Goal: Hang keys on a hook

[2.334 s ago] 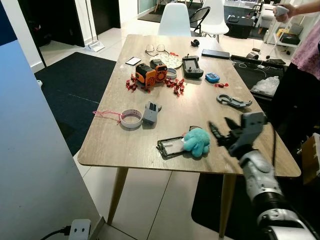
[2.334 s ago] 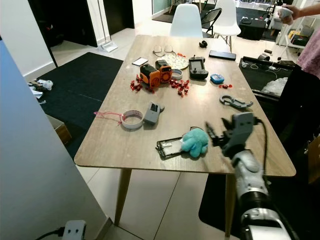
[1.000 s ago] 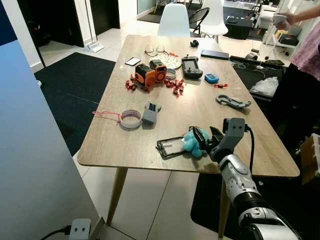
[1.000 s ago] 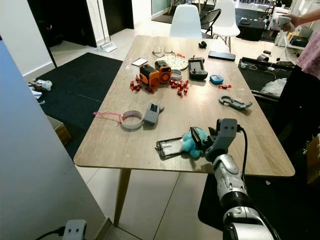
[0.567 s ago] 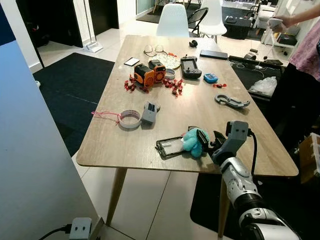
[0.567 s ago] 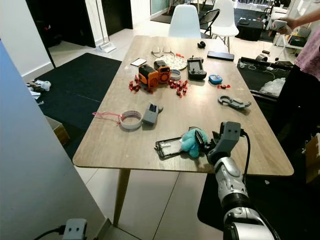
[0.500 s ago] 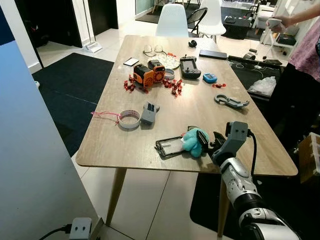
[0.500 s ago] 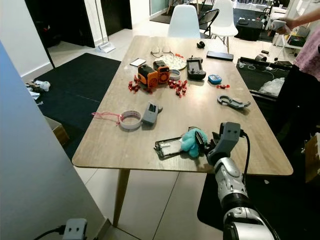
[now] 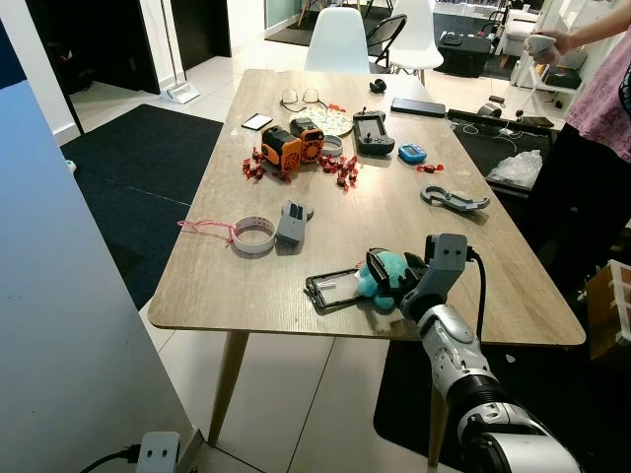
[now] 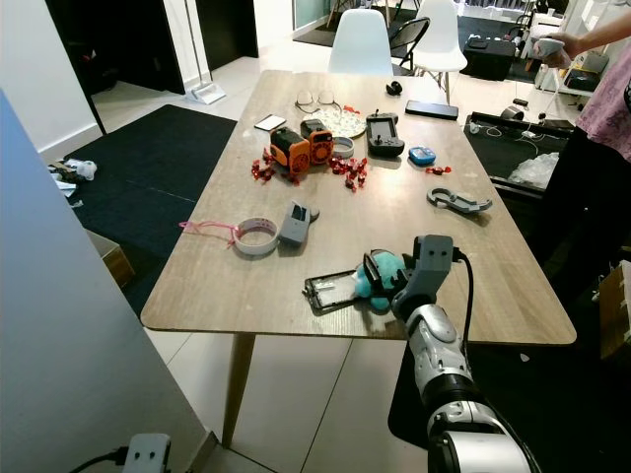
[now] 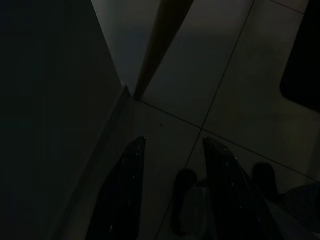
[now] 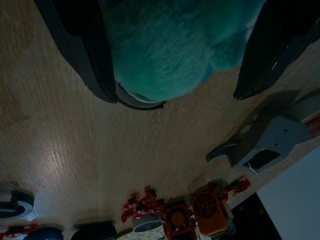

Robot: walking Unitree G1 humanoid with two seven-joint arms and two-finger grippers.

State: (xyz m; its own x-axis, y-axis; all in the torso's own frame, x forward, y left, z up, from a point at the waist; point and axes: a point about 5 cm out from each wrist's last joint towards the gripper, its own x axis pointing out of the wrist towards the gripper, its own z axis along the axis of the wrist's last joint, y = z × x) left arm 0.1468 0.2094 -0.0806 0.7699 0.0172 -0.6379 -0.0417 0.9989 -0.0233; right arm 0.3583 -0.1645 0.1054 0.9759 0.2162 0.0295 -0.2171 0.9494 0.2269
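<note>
The left gripper [image 11: 172, 190] hangs idle low beside the table, its two black fingers spread apart over grey floor tiles [image 11: 235, 85] next to a wooden table leg [image 11: 162, 40]. On the long light-wood table [image 9: 414, 212], near the left edge, lies a roll of white tape [image 9: 254, 235] with a pink cord [image 9: 202, 226] trailing off it, and just beside the roll sits a small grey boxy device [image 9: 291, 222]. Farther back stand an orange and black toy-like gadget [image 9: 294, 146], scattered small red pieces [image 9: 345, 169], a pair of glasses [image 9: 301, 97], a black handheld controller [image 9: 374, 132] and a small blue round gadget [image 9: 412, 154]. Near the front edge lies a flat black-framed clear case [image 9: 337, 289], and touching its right end is the fluffy teal plush keychain [image 9: 385, 279]; the keys themselves cannot be made out. The right gripper [image 9: 394, 283] reaches in from the right at table height, its black fingers [image 12: 85, 55] parted wide on either side of the plush, close against it but not visibly squeezing. Farther right a grey metal carabiner [image 9: 454, 199] lies on the wood, and a person in a pink top [image 9: 603, 89] stands beyond the table's right edge.
</note>
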